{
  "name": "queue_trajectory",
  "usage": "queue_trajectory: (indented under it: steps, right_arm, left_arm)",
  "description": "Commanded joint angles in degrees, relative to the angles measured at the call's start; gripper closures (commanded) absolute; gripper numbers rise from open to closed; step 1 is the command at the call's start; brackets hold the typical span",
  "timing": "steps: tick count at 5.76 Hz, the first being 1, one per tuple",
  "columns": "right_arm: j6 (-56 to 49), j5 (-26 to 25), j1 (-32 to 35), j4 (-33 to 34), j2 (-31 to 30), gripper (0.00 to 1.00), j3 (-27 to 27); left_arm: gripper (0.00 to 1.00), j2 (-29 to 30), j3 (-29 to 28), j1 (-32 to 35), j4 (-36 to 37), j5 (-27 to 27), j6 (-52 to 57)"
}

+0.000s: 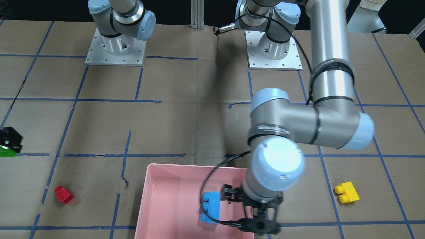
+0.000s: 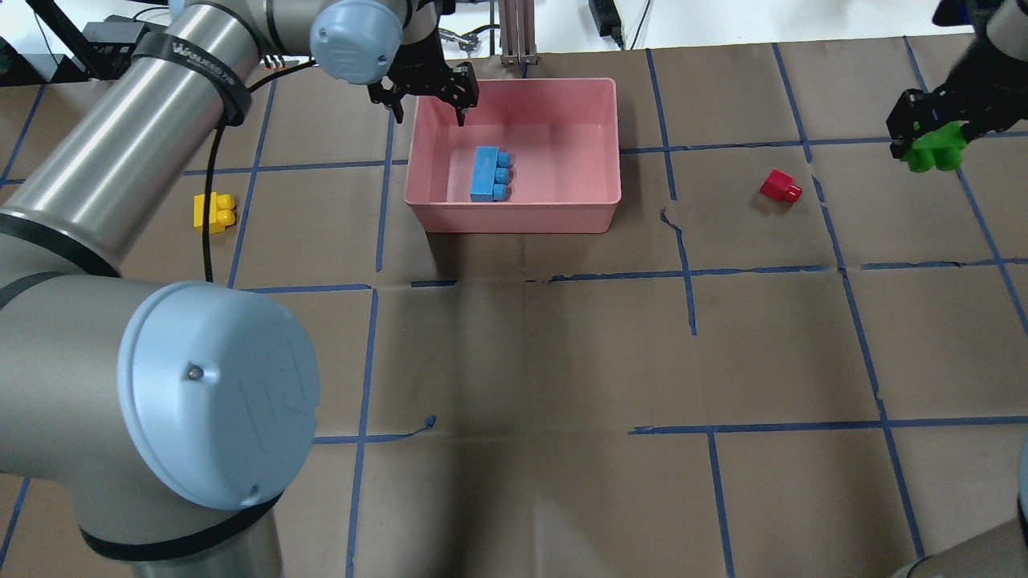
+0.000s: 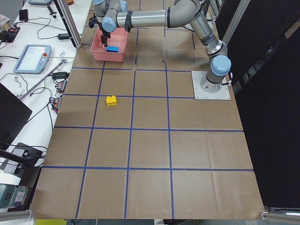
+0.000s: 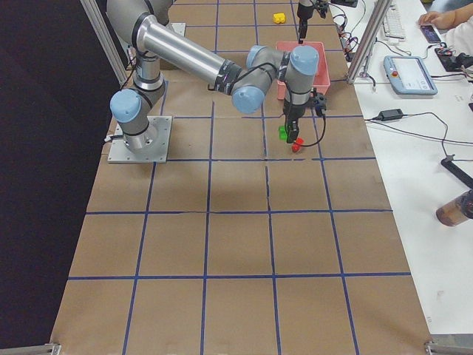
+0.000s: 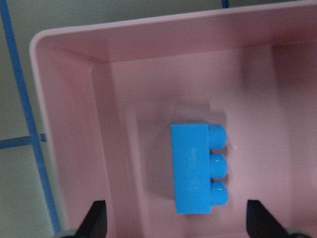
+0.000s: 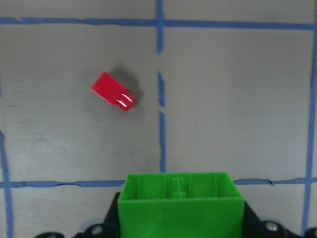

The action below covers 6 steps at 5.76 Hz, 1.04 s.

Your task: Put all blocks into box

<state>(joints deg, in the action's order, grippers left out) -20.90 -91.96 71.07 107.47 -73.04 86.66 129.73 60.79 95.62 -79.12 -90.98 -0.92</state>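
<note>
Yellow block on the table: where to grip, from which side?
Come straight down on the yellow block. It lies on its side, studs pointing toward the box, so probably pinch the flat body across its plain end faces, clear of the round studs.

Below the left end effector (image 2: 428, 106) lies the blue block (image 2: 484, 173), bare box (image 2: 554, 160) floor beside it, a box wall under one finger (image 5: 96, 220). Ahead of the right end effector (image 2: 928, 140), which grips the green block (image 2: 936, 154), the red block (image 2: 779, 186) interrupts open tabletop (image 2: 562, 361).
</note>
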Motion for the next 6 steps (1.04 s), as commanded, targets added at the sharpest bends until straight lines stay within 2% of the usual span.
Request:
queue_trajectory:
  steps: [1,2,3,4,5,6]
  right_arm:
    - [9.3,0.6,14.1,0.4,2.3,0.61,-3.5]
    - [15.7,1.8,18.9,0.7,6.4,0.62,-7.7]
    - [22.2,2.0,24.4,0.6,13.8,0.62,-16.5]
    - [26.6,1.9,28.3,1.0,19.8,0.62,-22.3]
    - [31.5,1.9,32.0,3.1,26.5,0.62,-28.2]
    - [32.4,1.9,32.8,4.1,27.8,0.59,-29.3]
  left_arm:
    - [0.01,-5.9,9.1,-9.7,-0.3,-0.2,7.7]
    - [0.01,-8.2,13.7,-14.9,0.2,-0.2,12.9]
    - [0.01,-8.4,17.2,-17.5,1.9,-0.7,18.2]
    - [0.01,-8.2,20.5,-23.1,7.1,-2.3,22.0]
    - [0.01,-6.6,20.9,-24.9,9.3,-2.4,21.3]
    - [0.01,-3.6,21.1,-26.2,15.3,-2.5,21.3]
